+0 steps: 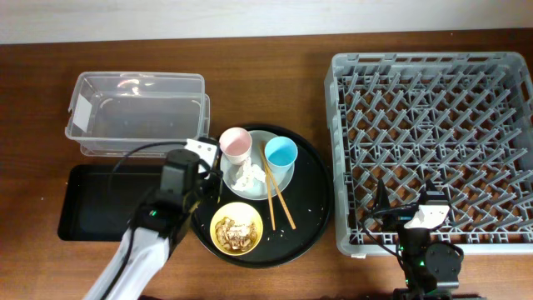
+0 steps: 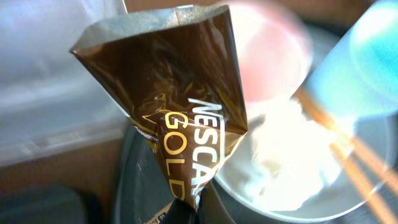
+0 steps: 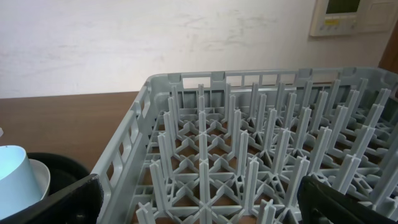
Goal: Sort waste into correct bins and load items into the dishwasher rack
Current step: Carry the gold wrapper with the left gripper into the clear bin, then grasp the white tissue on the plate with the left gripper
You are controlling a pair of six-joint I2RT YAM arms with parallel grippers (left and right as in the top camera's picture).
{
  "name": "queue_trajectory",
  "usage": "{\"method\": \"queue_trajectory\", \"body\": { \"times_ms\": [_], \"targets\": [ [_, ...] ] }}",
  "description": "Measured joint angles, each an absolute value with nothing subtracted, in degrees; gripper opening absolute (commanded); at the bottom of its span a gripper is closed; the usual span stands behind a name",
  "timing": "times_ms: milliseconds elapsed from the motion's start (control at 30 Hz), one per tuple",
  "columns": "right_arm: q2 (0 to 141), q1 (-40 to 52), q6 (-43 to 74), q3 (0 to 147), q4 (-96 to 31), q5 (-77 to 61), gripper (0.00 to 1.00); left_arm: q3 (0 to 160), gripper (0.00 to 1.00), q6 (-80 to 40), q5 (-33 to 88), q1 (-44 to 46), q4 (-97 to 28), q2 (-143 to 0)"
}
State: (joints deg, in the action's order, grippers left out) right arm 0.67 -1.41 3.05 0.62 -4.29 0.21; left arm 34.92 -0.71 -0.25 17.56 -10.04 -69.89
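Observation:
My left gripper [image 2: 199, 210] is shut on the lower end of the brown-gold snack wrapper [image 2: 180, 93] and holds it up over the left rim of the round tray. In the overhead view the left gripper [image 1: 205, 169] is beside the pale grey plate [image 1: 265, 138], which carries the white tissue [image 1: 247, 175]. The pink cup [image 1: 236, 143], light-blue cup [image 1: 281, 154] and chopsticks [image 1: 278, 190] rest on the plate. The yellow bowl [image 1: 237, 229] holds food scraps. My right gripper [image 3: 199, 202] is open and empty over the front edge of the grey rack [image 1: 433, 142].
The clear tub [image 1: 137, 112] stands at the back left, with the shallow black rectangular tray [image 1: 92, 215] in front of it. The large round black tray [image 1: 310, 200] holds the dishes and some crumbs. The rack [image 3: 249, 137] holds nothing.

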Motion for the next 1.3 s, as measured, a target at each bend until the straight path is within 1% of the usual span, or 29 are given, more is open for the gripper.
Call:
{"method": "queue_trajectory", "body": {
  "times_ms": [33,67,100,133,167,200,233,267,300,333,367,433,500,533,567,633,667,833,900,933,967,1033,1100,1133,1200,1300],
  "targets": [
    [0.7,-1.4,3.0,0.6,-4.3,0.2,0.98,35.0,0.0,-1.0,-0.3,17.6,-9.7,-63.9],
    [0.6,-1.4,3.0,0.6,-4.3,0.2,0.98,35.3,0.0,-1.1,-1.8,17.4,-6.8,-58.1],
    [0.6,-1.4,3.0,0.6,-4.3,0.2,0.98,35.7,0.0,-1.1,-5.8,16.6,-2.4,-54.0],
    [0.7,-1.4,3.0,0.6,-4.3,0.2,0.98,35.6,0.0,-0.8,-7.4,15.7,-0.3,-53.4],
    [0.7,-1.4,3.0,0.6,-4.3,0.2,0.98,35.6,0.0,0.1,-9.0,13.6,7.2,-55.0],
    [0.6,-1.4,3.0,0.6,-4.3,0.2,0.98,36.1,0.0,0.5,-10.7,10.4,11.7,-58.4],
    [0.6,-1.4,3.0,0.6,-4.3,0.2,0.98,36.4,0.0,0.8,-8.2,8.1,15.0,-62.2],
    [0.7,-1.4,3.0,0.6,-4.3,0.2,0.98,38.8,0.0,0.9,-3.6,5.1,12.7,-68.0],
    [0.6,-1.4,3.0,0.6,-4.3,0.2,0.98,43.4,0.0,0.0,0.8,2.0,5.3,-73.3],
    [0.7,-1.4,3.0,0.6,-4.3,0.2,0.98,49.5,0.0,-0.5,3.2,-0.4,-0.9,-78.2],
    [0.8,-1.4,3.0,0.6,-4.3,0.2,0.98,56.3,0.0,-0.8,4.6,-2.4,-3.2,-83.0],
    [0.8,-1.4,3.0,0.6,-4.3,0.2,0.98,63.0,0.0,-1.1,5.7,-4.2,-1.0,-88.6],
    [0.7,-1.4,3.0,0.6,-4.3,0.2,0.98,64.0,0.0,-1.1,6.4,-4.3,3.1,-94.7],
    [0.7,-1.4,3.0,0.6,-4.3,0.2,0.98,64.0,0.08,-1.1,6.7,-4.3,3.3,-97.9],
    [0.7,-1.4,3.0,0.6,-4.3,0.2,0.98,64.0,0.4,-1.1,6.9,-4.9,3.2,-102.3],
    [0.7,-1.4,3.0,0.6,-4.3,0.2,0.98,64.0,0.73,-1.6,6.9,-6.3,3.3,-105.6],
    [0.7,-1.4,3.0,0.6,-4.3,0.2,0.98,64.0,0.79,-1.5,6.9,-7.1,4.3,-105.6],
    [0.7,-1.4,3.0,0.6,-4.3,0.2,0.98,64.0,0.8,-1.6,7.2,-7.6,4.3,-104.8],
    [0.7,-1.4,3.0,0.6,-4.3,0.2,0.98,64.0,0.8,-1.6,7.4,-7.5,0.9,-98.2],
    [0.8,-1.4,3.0,0.6,-4.3,0.2,0.98,64.1,0.86,-2.4,7.6,-7.0,-2.9,-91.6],
    [0.8,-1.4,3.0,0.6,-4.3,0.2,0.98,64.5,0.99,-4.0,7.5,-6.2,-8.0,-86.9],
    [0.7,-1.4,3.0,0.6,-4.3,0.2,0.98,65.0,0.99,-8.6,10.0,-1.0,-22.5,-75.8],
    [0.7,-1.4,3.0,0.6,-4.3,0.2,0.98,64.9,0.99,-9.8,13.6,3.9,-33.2,-72.9],
    [0.7,-1.4,3.0,0.6,-4.3,0.2,0.98,64.7,0.98,-10.2,15.7,9.0,-38.7,-72.1],
    [0.7,-1.4,3.0,0.6,-4.3,0.2,0.98,64.2,0.98,-10.4,16.7,13.7,-43.0,-72.1],
    [0.7,-1.4,3.0,0.6,-4.3,0.2,0.98,59.5,0.99,-12.0,15.4,19.8,-45.3,-72.1]
  ]
}}
